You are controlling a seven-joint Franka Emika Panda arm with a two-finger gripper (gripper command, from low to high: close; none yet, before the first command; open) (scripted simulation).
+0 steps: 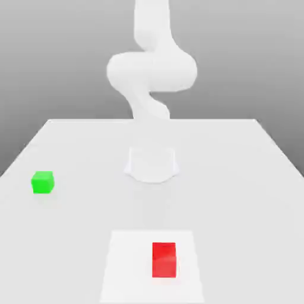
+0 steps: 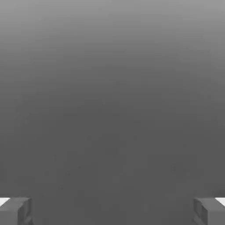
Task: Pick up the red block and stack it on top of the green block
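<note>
Gaping wide, empty fingers [image 2: 112, 211]; unmarked red block [image 1: 164, 259], green block [image 1: 42, 181] well apart

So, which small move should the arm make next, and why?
Probably bring the end effector over the red block with its fingers spread wide. The hand view has grey background between them and nothing held. The red block sits untouched on the table, apart from the green block.
</note>
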